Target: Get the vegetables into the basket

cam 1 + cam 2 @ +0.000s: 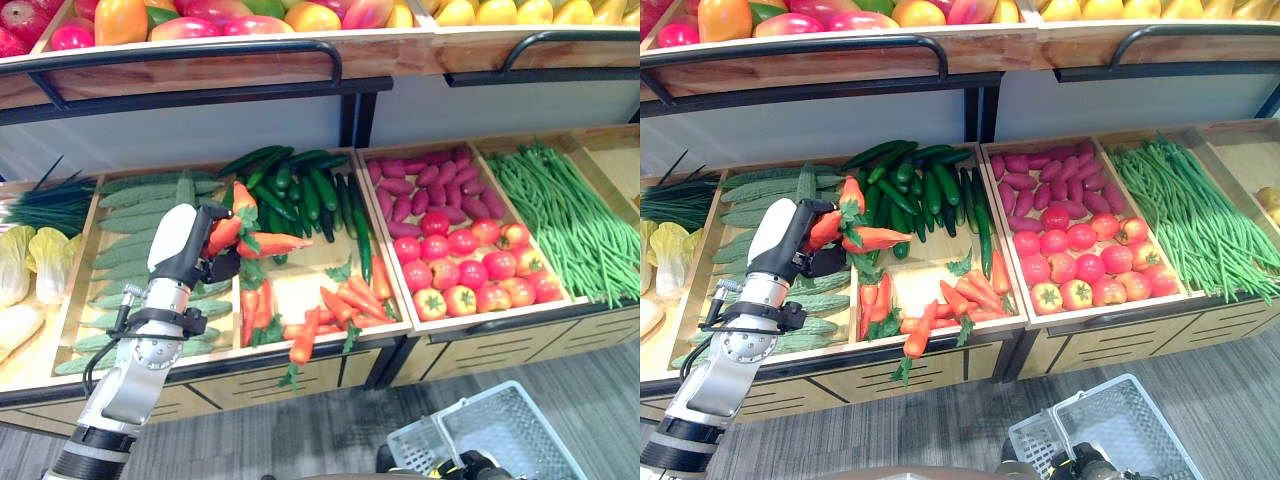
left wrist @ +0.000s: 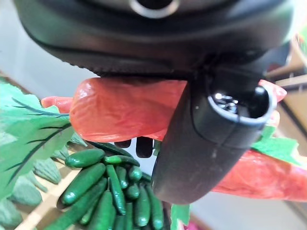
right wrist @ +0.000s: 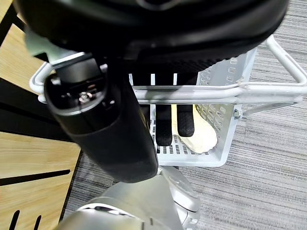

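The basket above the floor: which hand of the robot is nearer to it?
The right hand: its fingers curl around the basket handle. The left hand is up over the vegetable bins, gripping carrots.

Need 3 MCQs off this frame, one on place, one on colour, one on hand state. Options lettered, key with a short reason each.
1. Where is the white wire basket?
A. Hanging above the grey floor below the crates
B. On the upper fruit shelf
C. Inside the tomato crate

2. What colour are the long thin beans in the far right crate?
A. Red
B. Green
C. Yellow

3. What is the left hand doing?
A. Hanging open, holding nothing
B. Shut on orange carrots with green tops
C. Pressing flat on the tomatoes

Key:
1. A, the eye views show the basket hanging above the floor in front of the stand, with the right hand at its handle.
2. B, the beans are green.
3. B, the fingers curl round the carrots, raised above the carrot crate.
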Available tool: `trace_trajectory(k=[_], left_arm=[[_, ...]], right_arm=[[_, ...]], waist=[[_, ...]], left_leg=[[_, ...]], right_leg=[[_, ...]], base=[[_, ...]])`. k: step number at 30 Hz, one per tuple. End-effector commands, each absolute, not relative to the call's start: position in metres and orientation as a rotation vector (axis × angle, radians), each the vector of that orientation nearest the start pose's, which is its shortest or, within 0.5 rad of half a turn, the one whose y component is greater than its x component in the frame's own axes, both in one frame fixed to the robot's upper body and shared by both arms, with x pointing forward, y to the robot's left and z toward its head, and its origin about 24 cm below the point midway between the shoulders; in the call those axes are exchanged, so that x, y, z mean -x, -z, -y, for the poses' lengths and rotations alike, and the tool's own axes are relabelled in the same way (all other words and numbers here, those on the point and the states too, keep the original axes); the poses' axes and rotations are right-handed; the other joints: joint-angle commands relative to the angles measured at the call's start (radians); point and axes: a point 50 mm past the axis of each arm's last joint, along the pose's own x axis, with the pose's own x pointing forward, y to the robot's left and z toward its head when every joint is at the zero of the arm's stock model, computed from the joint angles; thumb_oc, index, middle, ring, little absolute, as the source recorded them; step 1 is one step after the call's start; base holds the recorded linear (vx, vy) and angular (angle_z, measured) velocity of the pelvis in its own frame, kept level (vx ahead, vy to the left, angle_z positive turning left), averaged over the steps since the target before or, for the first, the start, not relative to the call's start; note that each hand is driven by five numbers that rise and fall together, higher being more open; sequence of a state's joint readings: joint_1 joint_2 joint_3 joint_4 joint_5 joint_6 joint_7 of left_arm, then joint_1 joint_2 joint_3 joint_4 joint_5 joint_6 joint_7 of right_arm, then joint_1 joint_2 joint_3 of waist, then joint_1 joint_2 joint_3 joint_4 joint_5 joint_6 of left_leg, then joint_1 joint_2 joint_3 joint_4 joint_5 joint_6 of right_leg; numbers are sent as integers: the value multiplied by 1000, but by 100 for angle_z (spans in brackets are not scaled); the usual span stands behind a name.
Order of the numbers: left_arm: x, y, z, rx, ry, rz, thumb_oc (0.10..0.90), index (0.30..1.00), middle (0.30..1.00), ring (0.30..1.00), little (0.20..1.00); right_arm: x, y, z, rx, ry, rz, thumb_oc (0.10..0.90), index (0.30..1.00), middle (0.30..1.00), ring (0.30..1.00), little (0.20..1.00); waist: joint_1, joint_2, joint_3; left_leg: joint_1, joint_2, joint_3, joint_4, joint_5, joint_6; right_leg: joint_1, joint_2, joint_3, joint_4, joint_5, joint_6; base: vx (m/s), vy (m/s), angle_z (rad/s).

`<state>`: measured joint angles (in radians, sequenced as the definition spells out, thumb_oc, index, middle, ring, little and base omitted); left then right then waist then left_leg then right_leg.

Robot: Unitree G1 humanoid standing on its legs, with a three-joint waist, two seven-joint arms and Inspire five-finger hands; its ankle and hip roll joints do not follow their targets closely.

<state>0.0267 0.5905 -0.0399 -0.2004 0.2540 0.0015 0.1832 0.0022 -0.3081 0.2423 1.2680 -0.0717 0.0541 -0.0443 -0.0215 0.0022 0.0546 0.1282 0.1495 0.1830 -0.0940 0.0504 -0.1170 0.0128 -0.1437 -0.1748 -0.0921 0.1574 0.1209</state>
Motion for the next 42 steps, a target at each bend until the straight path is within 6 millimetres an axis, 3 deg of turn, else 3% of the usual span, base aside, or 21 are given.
trace_trajectory(k=[1, 7, 26, 33, 35, 39, 42], left_arm=[[-246, -178, -224, -768, -132, 569, 400, 300, 300, 300, 300], [-244, -179, -218, -653, -74, 575, 400, 300, 300, 300, 300], [-242, -186, -216, -635, -67, 602, 400, 300, 300, 300, 300], [-243, -193, -214, -640, -53, 629, 400, 300, 300, 300, 300], [-246, -197, -208, -636, -30, 652, 400, 300, 300, 300, 300], [-247, -200, -202, -643, -11, 671, 400, 300, 300, 300, 300], [-249, -204, -198, -639, -4, 695, 400, 300, 300, 300, 300]], right_arm=[[-89, 160, 246, 509, -48, -1292, 400, 300, 300, 300, 300], [-89, 161, 243, 508, -60, -1296, 400, 300, 300, 300, 300], [-88, 162, 239, 491, -50, -1290, 400, 300, 300, 300, 300], [-92, 159, 247, 514, -35, -1280, 400, 300, 300, 300, 300], [-98, 155, 255, 529, -12, -1264, 400, 300, 300, 300, 300], [-104, 153, 256, 514, 7, -1243, 400, 300, 300, 300, 300], [-115, 151, 253, 485, 28, -1210, 400, 300, 300, 300, 300]], waist=[[-2, -66, -33], [0, -76, -37], [-3, -89, -34], [3, -103, -8], [5, -115, 11], [4, -125, 20], [-5, -142, 39]], left_leg=[[7, 6, -23, 16, -61, -3], [11, 0, -27, 17, -63, 3], [17, -27, -31, 57, -96, 20], [-44, -41, -61, 198, -152, 31], [-103, -75, -66, 306, -210, 48], [-131, -104, -49, 354, -244, 72], [-162, -135, -17, 418, -290, 98]], right_leg=[[7, -101, -6, 16, -47, 89], [14, -108, -8, 19, -43, 94], [24, -140, -1, 38, -45, 105], [34, -155, -6, 54, -53, 100], [31, -185, -2, 49, -32, 107], [-2, -212, 21, 58, -4, 120], [-52, -247, 61, 54, 59, 137]], base=[[0, 0, 0], [0, 12, 0], [-1, 8, -1], [-18, 22, 4], [-91, 188, 7], [-77, 148, -1], [-104, 153, -15]])
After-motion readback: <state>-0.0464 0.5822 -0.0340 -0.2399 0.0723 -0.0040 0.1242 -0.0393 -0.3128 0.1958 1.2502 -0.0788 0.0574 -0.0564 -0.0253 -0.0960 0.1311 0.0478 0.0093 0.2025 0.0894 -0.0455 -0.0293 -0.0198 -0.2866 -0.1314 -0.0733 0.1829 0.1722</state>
